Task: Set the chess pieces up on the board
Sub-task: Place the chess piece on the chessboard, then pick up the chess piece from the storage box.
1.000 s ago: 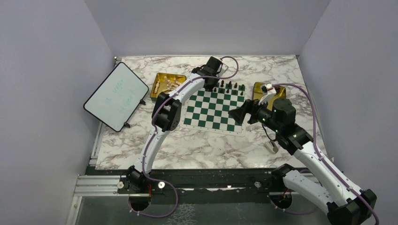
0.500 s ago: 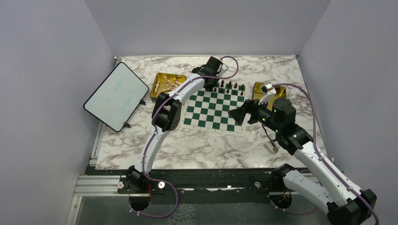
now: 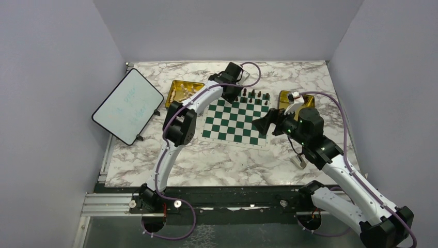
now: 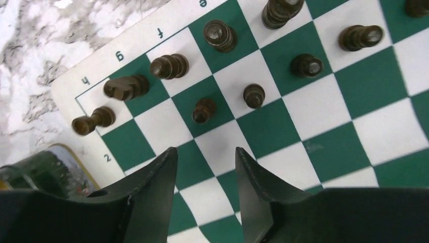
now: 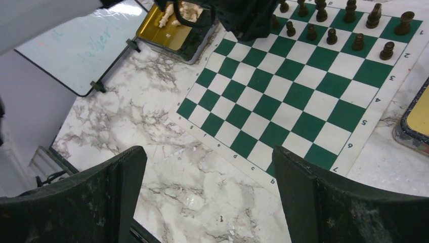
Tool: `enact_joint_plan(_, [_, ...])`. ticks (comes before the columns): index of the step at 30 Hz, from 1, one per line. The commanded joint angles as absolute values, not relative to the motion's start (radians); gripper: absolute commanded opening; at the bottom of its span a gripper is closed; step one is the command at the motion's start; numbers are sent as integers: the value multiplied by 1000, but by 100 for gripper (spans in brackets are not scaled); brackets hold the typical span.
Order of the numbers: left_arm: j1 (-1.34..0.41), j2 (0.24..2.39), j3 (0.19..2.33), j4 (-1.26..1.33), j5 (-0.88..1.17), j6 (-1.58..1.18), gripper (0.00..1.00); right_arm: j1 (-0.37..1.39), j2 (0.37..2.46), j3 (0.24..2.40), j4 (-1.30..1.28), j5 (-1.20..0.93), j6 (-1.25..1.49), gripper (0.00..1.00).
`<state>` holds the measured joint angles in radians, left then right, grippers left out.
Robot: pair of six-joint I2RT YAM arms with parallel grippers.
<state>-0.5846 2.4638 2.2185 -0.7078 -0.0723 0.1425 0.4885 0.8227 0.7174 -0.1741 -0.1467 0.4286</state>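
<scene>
Soft, even light is thrown from above; only faint, short shadows are cast by the chess pieces [image 4: 204,110] on the board [image 4: 324,109]; the top view is rendered sharp; in both wrist views the near fingers [image 4: 152,202] are blurred, and the board's lines are bowed slightly toward the edges.

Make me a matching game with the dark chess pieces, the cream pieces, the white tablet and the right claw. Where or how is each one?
1. dark chess pieces
2. cream pieces
3. white tablet
4. right claw

A. wide open, holding nothing
B. in the gold tray
C. on the far rows of the board
D. left of the gold tray, off the board

Pairs: 1-C, 2-B, 3-D, 4-A
</scene>
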Motion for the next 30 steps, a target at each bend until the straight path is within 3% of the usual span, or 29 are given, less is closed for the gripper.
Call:
enact_joint_plan(1, [-583,2297,2186,-695,-32,111,50,483,845,722,-161,-65,413,100])
enact_joint_plan(6, [-578,2184,2145,-695,-1,54,60,484,875,718,-155,117,437,100])
enact_joint_plan(8, [-576,2133,2111,-695,20,16,72,483,894,731,-157,188,419,100])
enact_joint_plan(9, [-574,2106,2092,-695,34,6,91,483,906,739,-156,220,408,100])
enact_joint_plan(10, [-573,2077,2063,-694,42,-9,99,484,922,744,-148,245,393,100])
enact_joint_plan(21, [-546,1597,1490,-491,17,-71,99,459,1227,874,-127,503,223,98])
enact_joint_plan(25, [-547,1388,1195,-303,106,-26,99,403,1330,915,-82,507,191,93])
enact_joint_plan(30, [-548,1121,907,-80,17,-123,99,298,1458,963,-44,547,182,81])
